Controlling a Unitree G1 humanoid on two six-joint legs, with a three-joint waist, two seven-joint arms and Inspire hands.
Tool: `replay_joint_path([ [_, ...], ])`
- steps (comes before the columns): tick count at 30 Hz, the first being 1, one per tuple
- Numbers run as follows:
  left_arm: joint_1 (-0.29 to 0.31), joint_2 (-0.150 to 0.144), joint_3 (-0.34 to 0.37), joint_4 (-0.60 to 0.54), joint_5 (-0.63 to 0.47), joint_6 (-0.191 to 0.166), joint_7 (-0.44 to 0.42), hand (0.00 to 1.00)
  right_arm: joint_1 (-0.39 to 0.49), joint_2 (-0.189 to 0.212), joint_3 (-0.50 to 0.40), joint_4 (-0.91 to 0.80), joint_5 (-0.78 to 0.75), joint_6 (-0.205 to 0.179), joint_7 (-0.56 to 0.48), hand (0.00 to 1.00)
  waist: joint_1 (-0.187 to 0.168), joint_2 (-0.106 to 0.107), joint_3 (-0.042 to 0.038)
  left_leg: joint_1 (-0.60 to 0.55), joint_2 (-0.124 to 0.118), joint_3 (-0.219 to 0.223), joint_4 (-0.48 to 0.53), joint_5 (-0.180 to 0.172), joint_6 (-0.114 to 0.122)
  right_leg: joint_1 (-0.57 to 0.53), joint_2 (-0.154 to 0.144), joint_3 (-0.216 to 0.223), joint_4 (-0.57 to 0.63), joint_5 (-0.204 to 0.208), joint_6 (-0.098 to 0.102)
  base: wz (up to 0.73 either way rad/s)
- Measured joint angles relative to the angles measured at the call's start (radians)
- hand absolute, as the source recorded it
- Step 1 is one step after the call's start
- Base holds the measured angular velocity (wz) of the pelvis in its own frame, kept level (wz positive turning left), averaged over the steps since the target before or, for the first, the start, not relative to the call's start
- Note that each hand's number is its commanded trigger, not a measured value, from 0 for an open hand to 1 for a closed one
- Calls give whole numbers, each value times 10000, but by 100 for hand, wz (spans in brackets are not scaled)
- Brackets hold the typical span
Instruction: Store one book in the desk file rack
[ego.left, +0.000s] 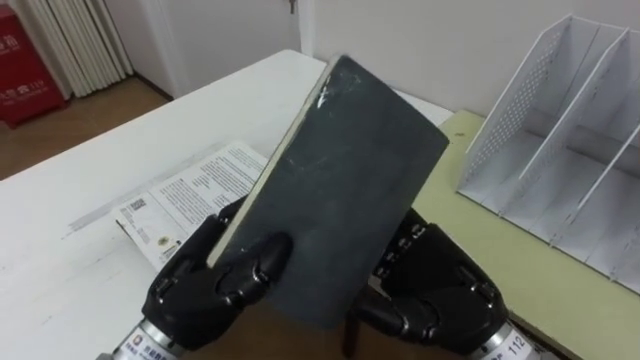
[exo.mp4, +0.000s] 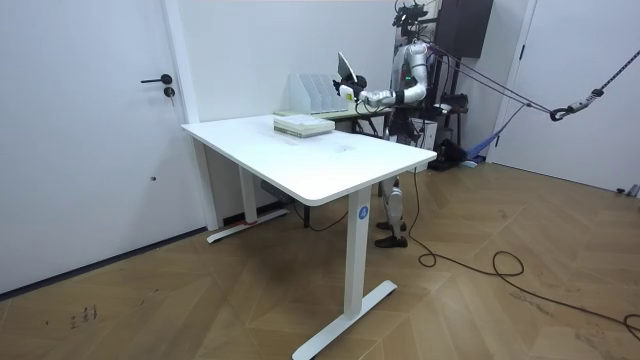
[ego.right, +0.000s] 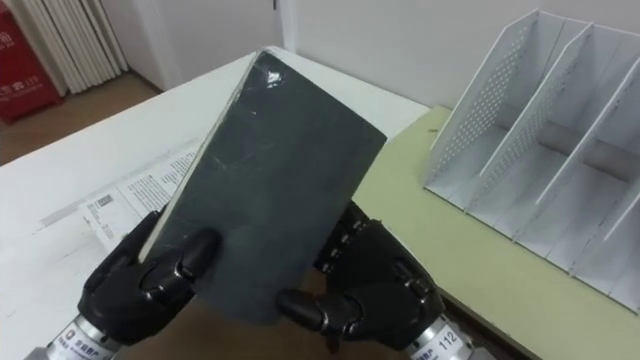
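Book (ego.left: 340, 190), in the left eye view, is thin and flat, with a dark grey matte cover scuffed whitish near its upper corner. A pale strip of page edges runs down its left side, and no lettering can be made out on the face shown. It is held in the air, tilted, over the white table (ego.left: 90, 190) and the pale green surface (ego.left: 520, 260) beside it, apart from the rack. The left hand (ego.left: 215, 285) has its fingers curled round the lower left edge, with the thumb on the cover. The right hand (ego.left: 435, 290) is open behind the lower right part, its fingertips hidden behind the book. Behind the left hand lies a printed booklet (ego.left: 190, 200); its lines of text are too small to read and the hand covers its near part. The white file rack (ego.left: 570, 130), of perforated sheet with slanting dividers, stands on the green surface and is cut off at the right. A red box (ego.left: 25, 60) with unreadable white print is cut off at upper left.

The right eye view adds the right hand's thumb in front of the cover's bottom edge.

In the room view the robot stands at the far end of the table with its arms forward. The book is raised and slanted before its chest, and the rack is just to the room view's left of it. The fingers are too small to make out there.
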Motion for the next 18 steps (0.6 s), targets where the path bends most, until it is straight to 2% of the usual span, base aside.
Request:
replay_joint_path([
  [2,-33,62,0,0,-2,25,-133,100,1,-37,3,-7,260,21,97,0,-10,-37,-22,1,0,41,1,-8,6,7,0,54,5,0,0,-8],
  [7,-97,239,-5,3,-1,285,-229,100,1,-72,6,-13,498,367,309,0,-7,-143,-84,10,0,56,2,-14,9,15,2,110,21,0,0,-2],
  [12,-98,620,-85,106,-4,388,-236,100,2,-542,93,-74,935,650,308,0,-18,-138,-88,28,14,57,21,-26,12,14,9,106,111,1,2,0],
  [18,-115,885,-116,406,-73,467,-416,100,2,-695,96,-102,1204,654,268,0,-13,-44,-132,13,30,54,93,-37,19,3,10,80,162,1,1,0],
])
